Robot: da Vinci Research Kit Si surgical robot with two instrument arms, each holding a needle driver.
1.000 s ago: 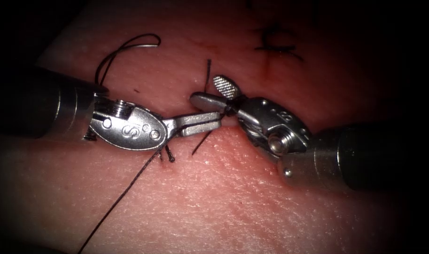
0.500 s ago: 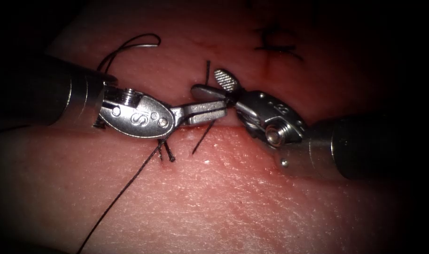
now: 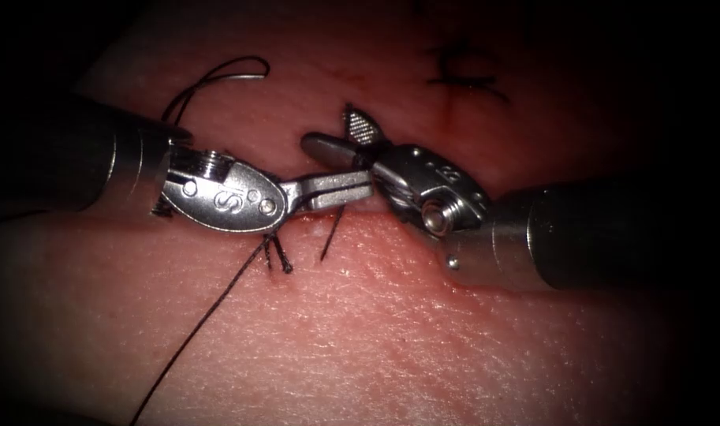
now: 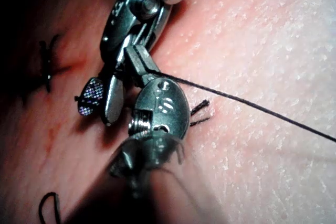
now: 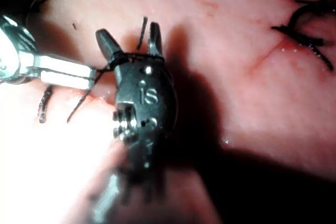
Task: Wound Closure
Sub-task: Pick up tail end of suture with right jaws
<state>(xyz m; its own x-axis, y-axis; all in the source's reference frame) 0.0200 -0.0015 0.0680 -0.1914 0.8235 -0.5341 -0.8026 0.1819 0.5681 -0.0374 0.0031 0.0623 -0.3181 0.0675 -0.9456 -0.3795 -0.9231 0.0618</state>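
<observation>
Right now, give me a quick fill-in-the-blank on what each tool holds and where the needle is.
1. The left tool is ___ on the thread.
2. The right tool has its jaws ___, holding nothing.
3. The needle lies on the tissue, held by ___ tool.
Missing: shut; open; neither.

A finished stitch [image 3: 462,72] [image 4: 48,64] [image 5: 307,30] sits on the tissue [image 3: 391,339], a dark knot with short ends splayed to both sides. Red fluid [image 3: 454,110] streaks the surface just beside it. Well apart, two short cut ends [image 3: 279,256] [image 4: 200,114] stick up close together.
</observation>
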